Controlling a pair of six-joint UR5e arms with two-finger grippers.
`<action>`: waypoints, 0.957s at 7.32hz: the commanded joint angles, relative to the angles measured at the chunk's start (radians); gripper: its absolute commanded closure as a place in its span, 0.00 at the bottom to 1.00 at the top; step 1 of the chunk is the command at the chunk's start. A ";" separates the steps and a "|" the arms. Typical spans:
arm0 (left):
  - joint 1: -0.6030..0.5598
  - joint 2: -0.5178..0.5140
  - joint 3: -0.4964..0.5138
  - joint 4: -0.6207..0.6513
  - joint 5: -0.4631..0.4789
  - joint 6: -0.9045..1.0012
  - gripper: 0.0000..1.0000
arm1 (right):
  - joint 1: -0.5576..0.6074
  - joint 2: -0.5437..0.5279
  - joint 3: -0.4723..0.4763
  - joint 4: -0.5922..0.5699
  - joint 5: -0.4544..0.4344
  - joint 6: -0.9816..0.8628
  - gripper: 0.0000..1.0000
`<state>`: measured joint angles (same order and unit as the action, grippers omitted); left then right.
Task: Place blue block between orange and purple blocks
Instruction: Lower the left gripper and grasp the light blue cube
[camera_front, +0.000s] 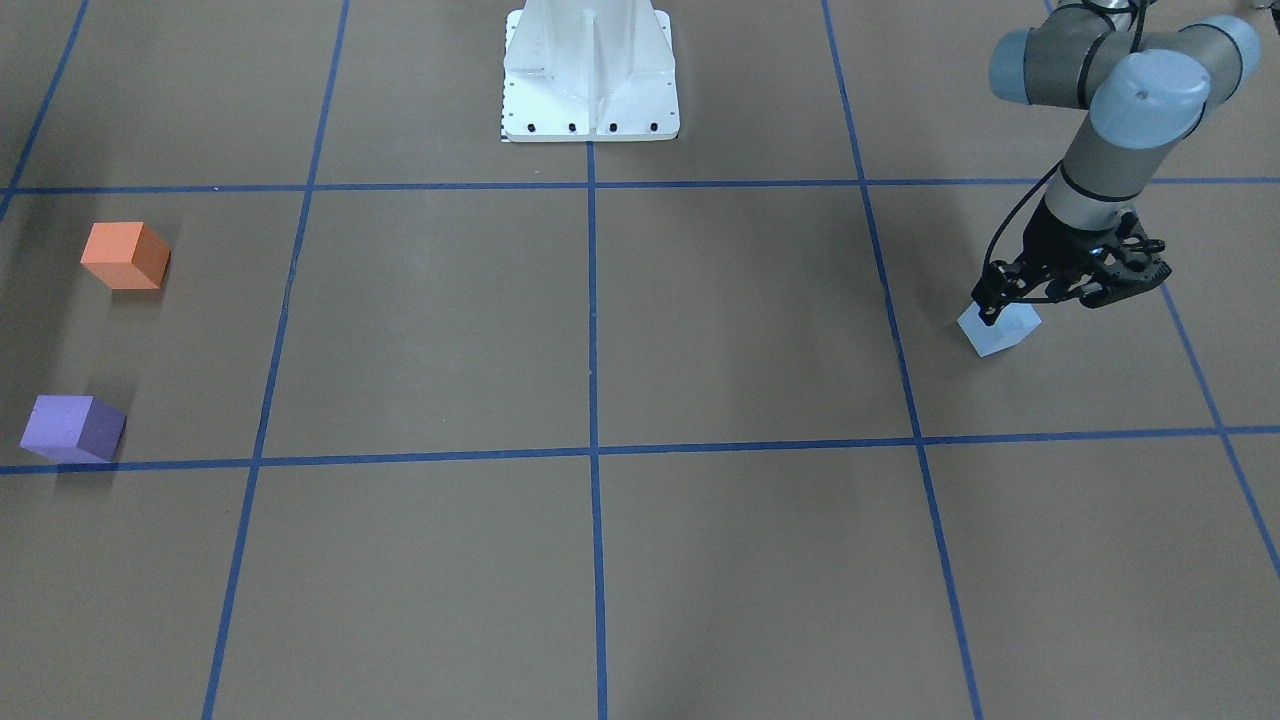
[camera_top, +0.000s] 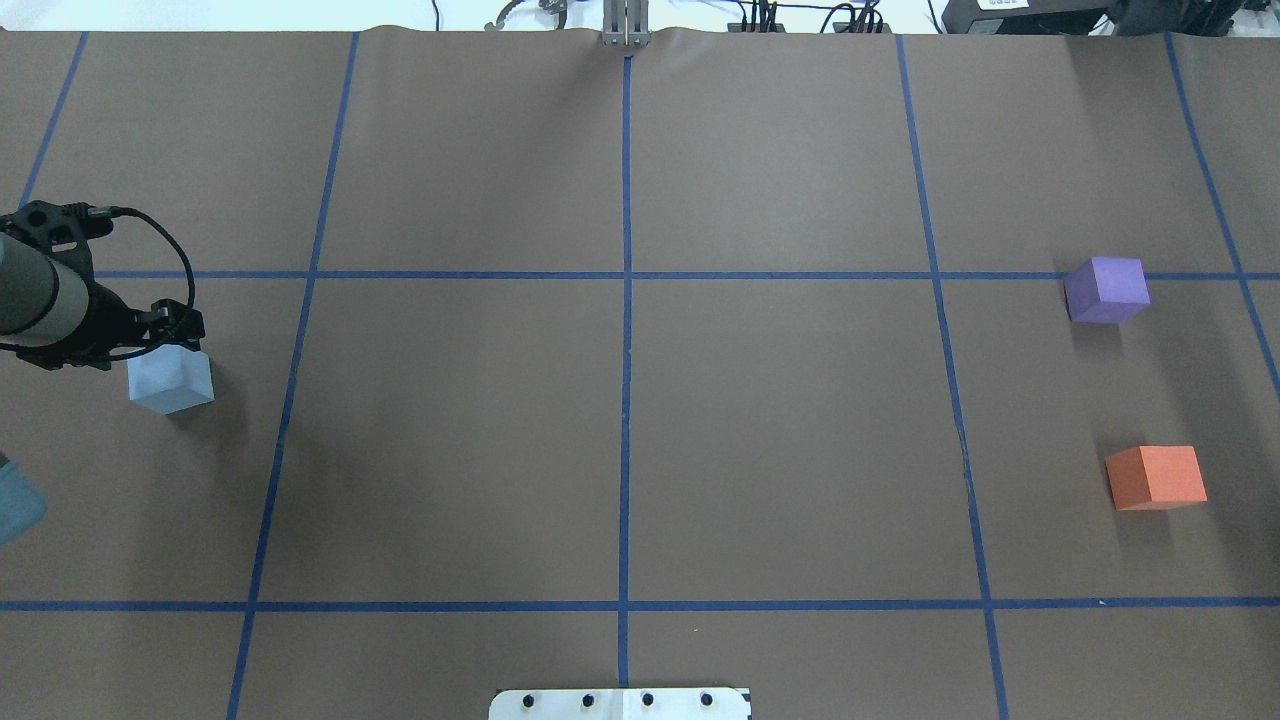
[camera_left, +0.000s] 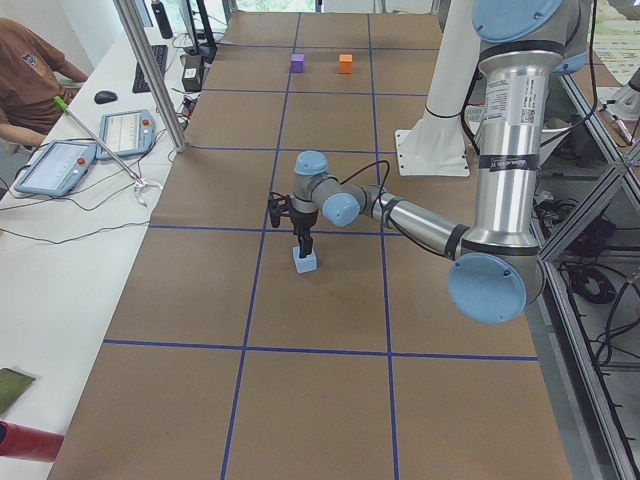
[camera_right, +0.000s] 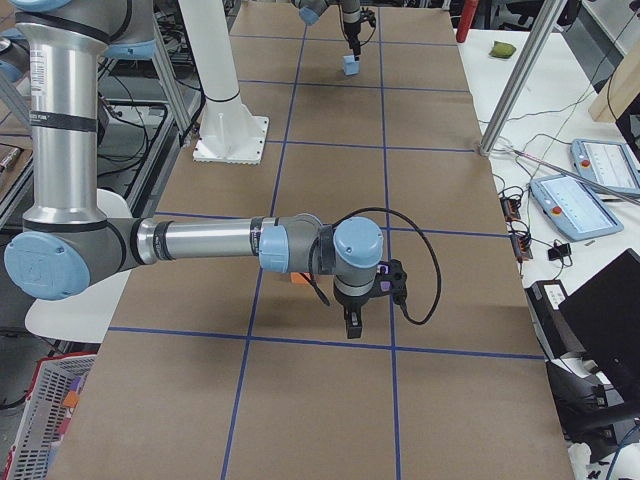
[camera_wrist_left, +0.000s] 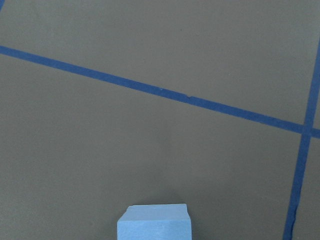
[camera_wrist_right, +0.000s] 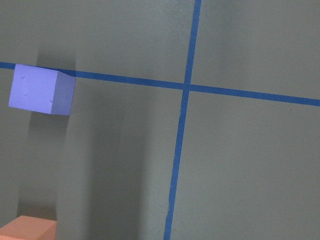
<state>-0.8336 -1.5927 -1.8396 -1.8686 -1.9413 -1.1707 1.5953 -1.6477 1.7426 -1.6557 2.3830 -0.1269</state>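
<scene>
While the left tool (camera_front: 992, 308) hangs at the top of the blue block (camera_front: 1000, 332), it is wide open and does not hold the block. This block is at the left end of the counter (camera_front: 700, 330), well apart from the orange block (camera_front: 125, 256) and purple block (camera_front: 73, 428). The right tool (camera_right: 351, 328) hangs near those two; its opening cannot be told.

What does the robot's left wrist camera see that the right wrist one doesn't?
Only the left wrist view shows the light blue cube block, at its bottom edge. Only the right wrist view shows the purple cube block and a corner of the orange cube block. Both show brown table paper crossed by blue tape lines.
</scene>
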 joint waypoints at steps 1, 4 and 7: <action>0.034 -0.004 0.032 -0.001 0.001 0.000 0.00 | 0.000 0.000 0.000 -0.001 -0.004 0.000 0.00; 0.051 -0.003 0.040 0.000 0.002 0.002 0.00 | 0.000 -0.001 0.001 0.000 -0.002 0.000 0.00; 0.051 0.004 0.042 0.000 0.002 0.005 0.73 | 0.000 0.000 0.001 0.000 0.002 0.000 0.00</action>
<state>-0.7826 -1.5909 -1.7987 -1.8685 -1.9390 -1.1662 1.5953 -1.6477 1.7440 -1.6558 2.3844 -0.1273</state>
